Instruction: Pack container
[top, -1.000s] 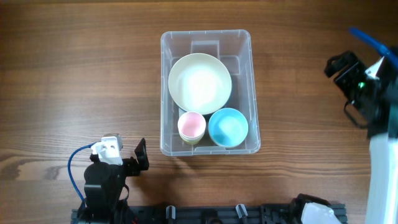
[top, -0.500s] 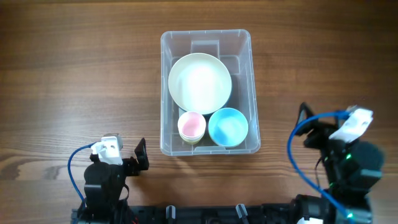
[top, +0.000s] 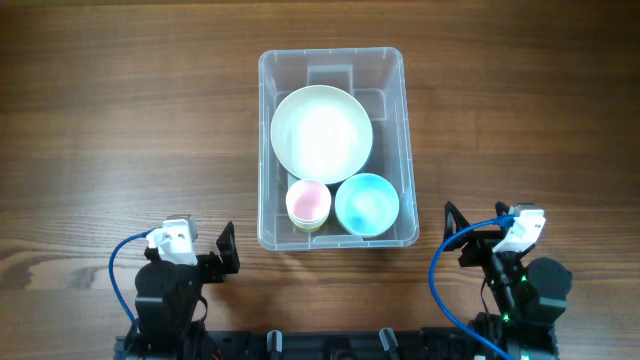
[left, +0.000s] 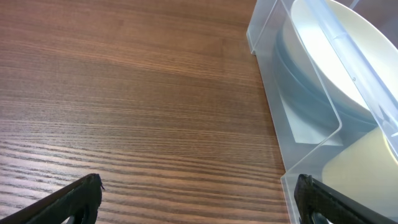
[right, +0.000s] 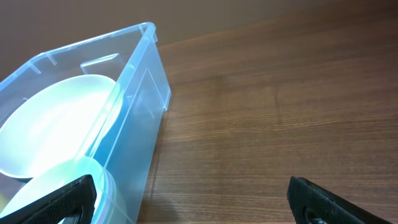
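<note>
The clear plastic container (top: 264, 150) stands at the table's centre. Inside it are a large cream bowl (top: 321, 134), a small pink bowl (top: 308, 202) stacked on another, and a blue bowl (top: 367, 204). The container also shows in the left wrist view (left: 298, 124) and in the right wrist view (right: 140, 93). My left gripper (left: 196, 199) is open and empty, low at the front left, beside the container's near left corner. My right gripper (right: 193, 199) is open and empty, low at the front right, beside the container's near right corner.
The wooden table (top: 120, 120) spreads bare on both sides of the container. Blue cables loop at both arm bases, at the left (top: 115, 265) and at the right (top: 440, 285), along the table's front edge.
My right arm has swung from the far right edge down and back to the front right, folding low near its base. The left arm and the container's contents have not moved.
</note>
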